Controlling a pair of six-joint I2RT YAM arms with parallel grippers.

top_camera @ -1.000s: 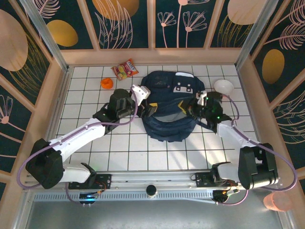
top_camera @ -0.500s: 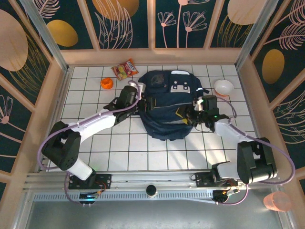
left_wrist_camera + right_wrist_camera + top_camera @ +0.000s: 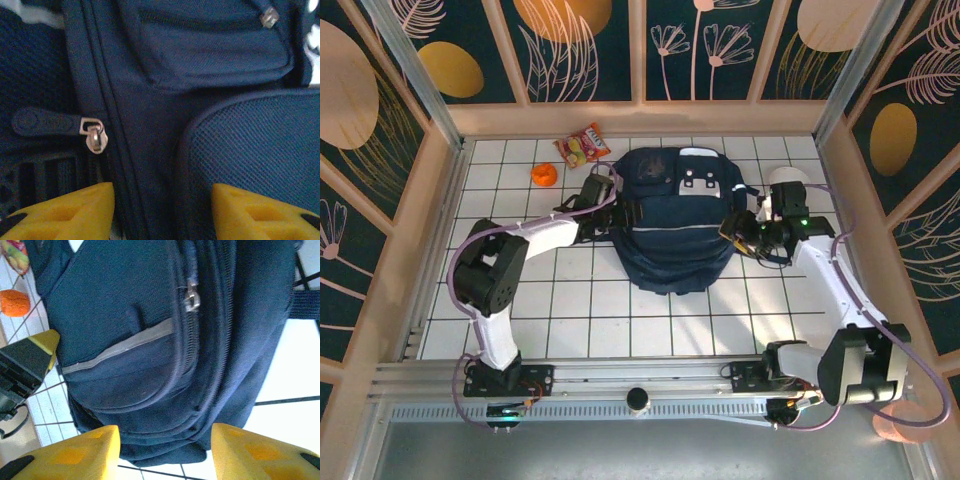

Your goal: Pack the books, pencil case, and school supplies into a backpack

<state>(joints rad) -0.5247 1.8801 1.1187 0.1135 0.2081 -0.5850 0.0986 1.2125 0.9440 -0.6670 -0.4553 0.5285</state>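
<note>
The navy backpack [image 3: 670,225] lies flat on the tiled table, unzipped, its white-patched front facing up. My left gripper [image 3: 611,209] is at the pack's left edge. In the left wrist view its yellow fingers stand apart over a dark fabric seam [image 3: 162,210], just below a metal zipper pull [image 3: 94,137]. My right gripper [image 3: 739,228] is at the pack's right side, open; its fingers frame the pack's lower end [image 3: 165,450] without touching it. The books, pencil case and school supplies are out of view.
A red-orange snack packet [image 3: 582,146] and a small round orange object [image 3: 544,174] lie at the back left. A white bowl [image 3: 788,180] sits behind my right arm. Wooden walls close in the table on three sides.
The backpack still lies flat. My right gripper opened and drew back to the right. My left arm stretched low to the pack's left edge and its jaws narrowed.
</note>
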